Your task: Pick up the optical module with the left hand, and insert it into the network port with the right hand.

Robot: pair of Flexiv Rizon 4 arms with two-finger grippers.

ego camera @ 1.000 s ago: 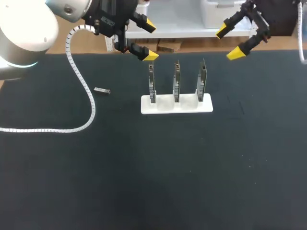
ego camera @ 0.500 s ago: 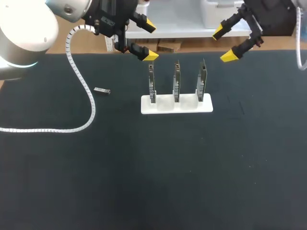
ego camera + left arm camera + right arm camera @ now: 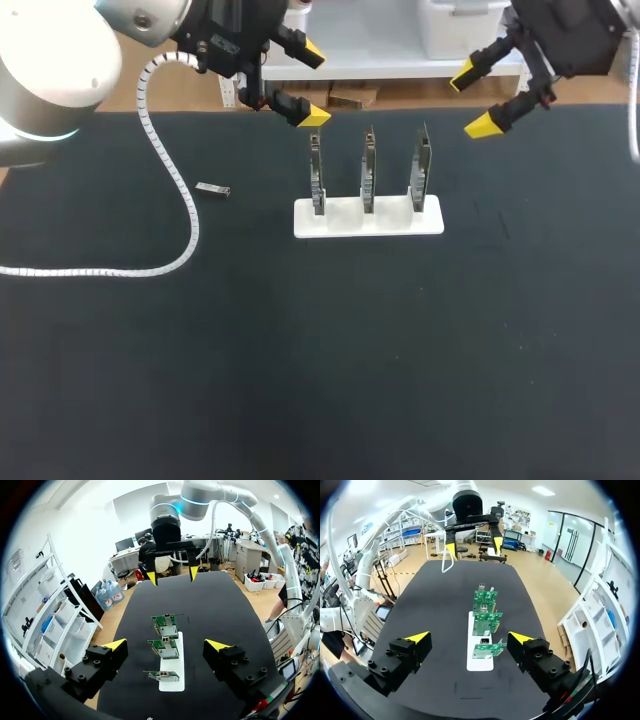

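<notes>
- L gripper (image 3: 311,86) is hovering w/ fingers spread wide, empty, at 11 o'clock of white stand (image 3: 368,219).
- R gripper (image 3: 473,100) is gaping wide too, empty, at stand's 1 o'clock.
- Optical module (image 3: 213,189) is lying on black table (image 3: 330,360) at stand's 9 o'clock, apart from both grippers.
- Three circuit boards (image 3: 367,170) are standing upright in stand.

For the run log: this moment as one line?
left gripper: open, empty | right gripper: open, empty | optical module: lying on table, left of board rack, untouched | stage: pick not begun
</notes>
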